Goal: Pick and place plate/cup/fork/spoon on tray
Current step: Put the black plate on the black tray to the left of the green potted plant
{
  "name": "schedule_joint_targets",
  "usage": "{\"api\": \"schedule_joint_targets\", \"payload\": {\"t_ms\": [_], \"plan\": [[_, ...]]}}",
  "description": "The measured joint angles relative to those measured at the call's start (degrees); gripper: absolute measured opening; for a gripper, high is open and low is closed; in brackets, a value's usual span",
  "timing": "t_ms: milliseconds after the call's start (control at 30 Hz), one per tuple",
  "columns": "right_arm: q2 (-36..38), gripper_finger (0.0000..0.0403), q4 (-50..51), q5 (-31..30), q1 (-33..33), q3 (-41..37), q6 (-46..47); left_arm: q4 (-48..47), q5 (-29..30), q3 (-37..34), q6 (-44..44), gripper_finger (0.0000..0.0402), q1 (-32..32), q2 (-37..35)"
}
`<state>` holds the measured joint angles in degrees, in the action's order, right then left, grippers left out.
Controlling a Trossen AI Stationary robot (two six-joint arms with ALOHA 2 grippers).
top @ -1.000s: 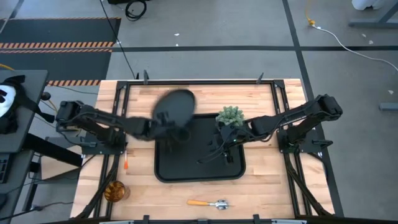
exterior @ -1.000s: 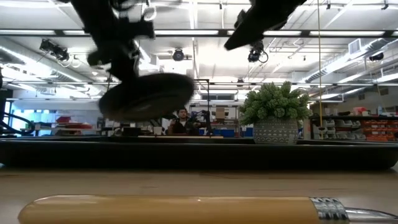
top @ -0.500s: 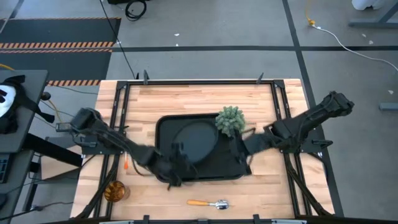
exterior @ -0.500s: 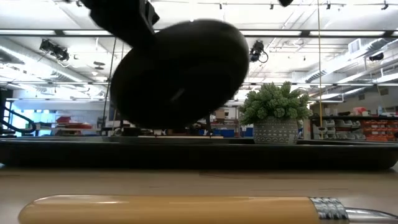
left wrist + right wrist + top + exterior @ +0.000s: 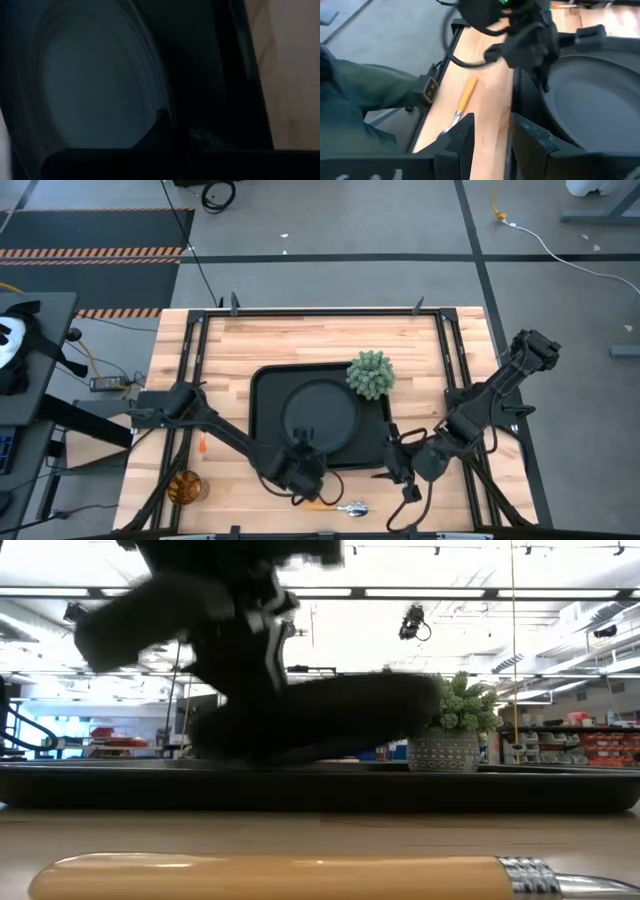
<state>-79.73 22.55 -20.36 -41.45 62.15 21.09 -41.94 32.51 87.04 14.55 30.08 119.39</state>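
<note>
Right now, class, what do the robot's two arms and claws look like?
Both arms are dark, slim and jointed. The left claw has a blocky black wrist with thin black cables looping off it. The right claw ends in two flat, dark, angular fingers; black cables hang beside its wrist too.

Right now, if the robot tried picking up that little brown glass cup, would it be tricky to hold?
Probably a bit. The cup looks like smooth amber glass, so it may slip between hard fingers and could break if dropped. It stands upright on the bare wooden table, small and seemingly empty, so a sideways nudge might tip it and let it roll.
</note>
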Motion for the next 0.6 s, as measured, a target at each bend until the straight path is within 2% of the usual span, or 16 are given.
{"api": "schedule_joint_targets", "payload": {"t_ms": [100,367,600], "plan": [[-0.2,0.013,-0.2,-0.3,-0.9,0.0,1.0,-0.8,-3.0,-0.2,0.7,0.0011,-1.1,1.0],[-0.5,0.013,-0.6,-1.3,-2.0,0.0,1.5,-1.2,-3.0,-0.3,1.0,0.0013,-3.1,1.4],[-0.8,0.013,-0.6,-1.2,-1.9,0.0,1.7,2.6,-2.9,-0.3,-3.2,0.0054,-3.3,1.3]]}}
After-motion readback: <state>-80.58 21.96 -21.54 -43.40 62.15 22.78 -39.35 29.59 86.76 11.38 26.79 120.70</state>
